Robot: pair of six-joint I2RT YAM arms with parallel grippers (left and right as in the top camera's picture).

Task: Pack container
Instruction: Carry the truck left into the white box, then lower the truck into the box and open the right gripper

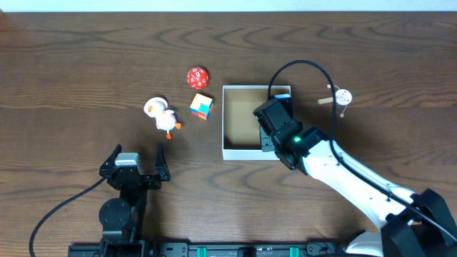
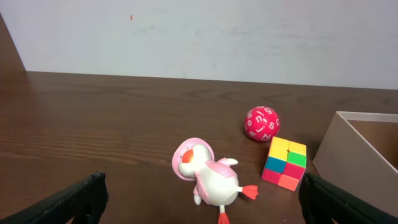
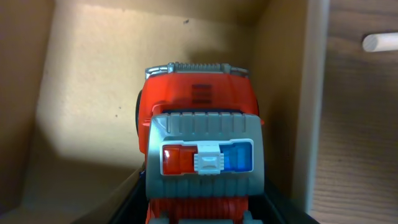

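Observation:
The container (image 1: 239,154), a square white-walled box with a tan inside, stands right of the table's middle. My right gripper (image 1: 273,114) reaches down into its right half and hides the toy there from above. In the right wrist view a red toy truck (image 3: 199,118) with a grey roof and red and blue lights sits between the black fingers (image 3: 118,205), low over the box floor by the right wall (image 3: 280,93); my right gripper (image 3: 199,211) is shut on it. My left gripper (image 1: 138,157) stands open at the front left, with nothing between its fingers (image 2: 81,199).
Left of the box lie a white and pink duck (image 1: 163,116) (image 2: 208,177), a red numbered ball (image 1: 197,77) (image 2: 262,123) and a coloured cube (image 1: 202,106) (image 2: 285,163). A wooden stick with a white round head (image 1: 338,98) lies to the right of the box.

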